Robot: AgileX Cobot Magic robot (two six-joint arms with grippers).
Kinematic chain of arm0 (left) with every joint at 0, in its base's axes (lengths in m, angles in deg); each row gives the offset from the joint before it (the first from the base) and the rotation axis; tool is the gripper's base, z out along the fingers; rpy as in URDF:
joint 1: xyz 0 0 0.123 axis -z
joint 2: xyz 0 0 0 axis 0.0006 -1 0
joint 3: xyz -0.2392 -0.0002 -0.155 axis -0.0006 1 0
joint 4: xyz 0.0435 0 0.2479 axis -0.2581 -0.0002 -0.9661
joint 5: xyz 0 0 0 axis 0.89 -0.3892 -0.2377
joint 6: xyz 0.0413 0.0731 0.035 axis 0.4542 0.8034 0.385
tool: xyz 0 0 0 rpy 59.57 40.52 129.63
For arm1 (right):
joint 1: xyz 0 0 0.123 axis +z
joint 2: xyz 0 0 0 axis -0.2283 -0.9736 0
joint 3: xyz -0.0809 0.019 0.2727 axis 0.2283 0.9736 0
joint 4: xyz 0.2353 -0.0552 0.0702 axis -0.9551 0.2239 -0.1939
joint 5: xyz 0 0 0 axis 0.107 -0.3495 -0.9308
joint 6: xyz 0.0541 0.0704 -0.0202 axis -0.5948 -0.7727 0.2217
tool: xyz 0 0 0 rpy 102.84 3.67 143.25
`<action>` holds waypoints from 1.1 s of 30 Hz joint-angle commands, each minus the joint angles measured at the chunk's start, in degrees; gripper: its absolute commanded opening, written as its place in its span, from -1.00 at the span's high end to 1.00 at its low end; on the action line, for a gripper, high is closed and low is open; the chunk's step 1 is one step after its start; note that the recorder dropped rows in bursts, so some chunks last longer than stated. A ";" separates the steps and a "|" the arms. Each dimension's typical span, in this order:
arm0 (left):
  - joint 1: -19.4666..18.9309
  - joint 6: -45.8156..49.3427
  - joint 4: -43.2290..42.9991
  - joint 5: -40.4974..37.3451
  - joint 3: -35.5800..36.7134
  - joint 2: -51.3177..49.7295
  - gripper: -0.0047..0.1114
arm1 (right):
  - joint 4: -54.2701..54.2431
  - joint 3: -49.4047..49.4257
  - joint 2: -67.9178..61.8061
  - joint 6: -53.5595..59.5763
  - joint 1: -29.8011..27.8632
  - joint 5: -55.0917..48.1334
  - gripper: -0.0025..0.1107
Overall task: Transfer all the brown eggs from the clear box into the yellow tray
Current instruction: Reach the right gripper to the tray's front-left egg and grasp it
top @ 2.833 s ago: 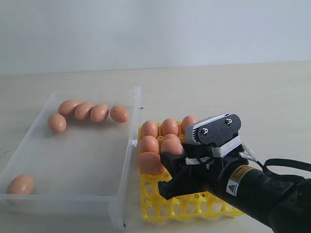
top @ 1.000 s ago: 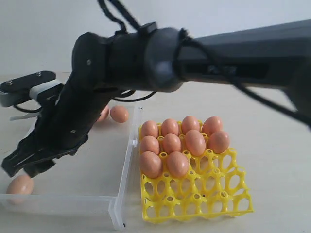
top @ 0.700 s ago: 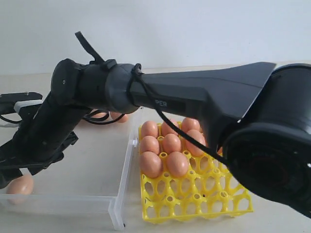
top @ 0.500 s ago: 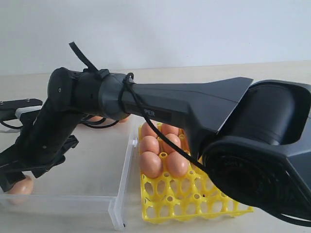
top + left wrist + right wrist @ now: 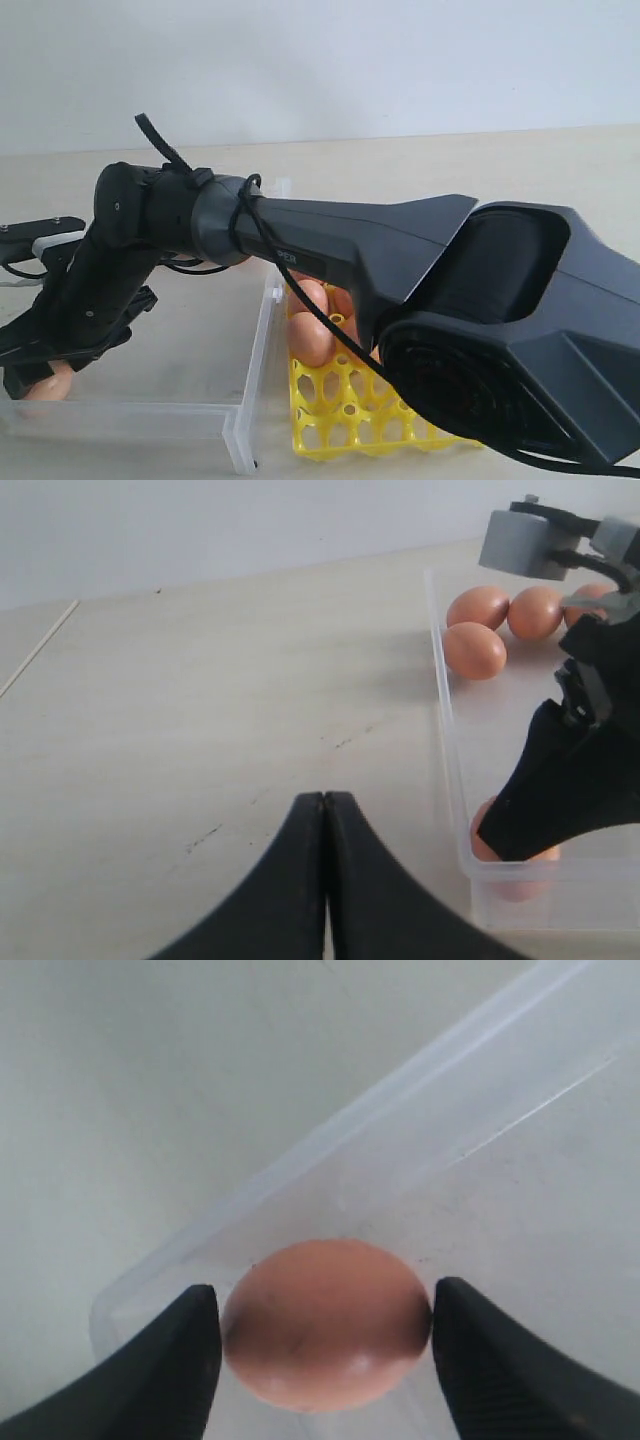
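Note:
One brown egg (image 5: 325, 1325) lies in the near left corner of the clear box (image 5: 150, 415). My right gripper (image 5: 325, 1292) is down over it, open, one finger close on each side of the egg. From the exterior view that egg (image 5: 45, 382) peeps out under the right gripper (image 5: 28, 372). Several more brown eggs (image 5: 472, 650) lie at the box's far end. The yellow tray (image 5: 340, 420) stands right of the box, and my right arm hides most of it and of the eggs (image 5: 312, 340) in it. My left gripper (image 5: 326, 798) is shut and empty, over bare table outside the box.
My right arm (image 5: 330, 250) reaches across the whole scene from the right, over the tray and the box. The box's low wall (image 5: 400, 1110) runs just beyond the egg. Bare beige table (image 5: 200, 680) lies left of the box.
My right arm has swung from the tray across to the box's near left corner and dropped lower, so its open fingers now flank the corner egg. The left gripper shows no earlier frame.

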 commanded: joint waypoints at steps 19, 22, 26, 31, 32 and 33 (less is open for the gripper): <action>0.43 -0.33 0.14 0.52 -0.23 0.32 0.92 | 1.15 -1.48 -1.79 2.07 -0.14 -3.91 -0.09; 0.43 -0.33 0.14 0.52 -0.23 0.32 0.92 | 1.51 -1.48 -1.79 2.07 -0.14 -3.91 0.14; 0.43 -0.33 0.14 0.52 -0.23 0.32 0.92 | 1.90 -1.48 -1.79 2.07 -0.14 -2.73 0.69; 0.43 -0.33 0.14 0.52 -0.23 0.32 0.92 | 2.15 -1.48 -1.02 4.09 -0.14 -2.40 0.96; 0.43 -0.33 0.14 0.52 -0.23 0.32 0.92 | 2.68 -1.48 -0.50 4.20 -0.14 -2.40 0.96; 0.43 -0.33 0.14 0.52 -0.23 0.32 0.92 | 3.72 -1.48 -0.19 4.07 -0.14 -2.40 0.96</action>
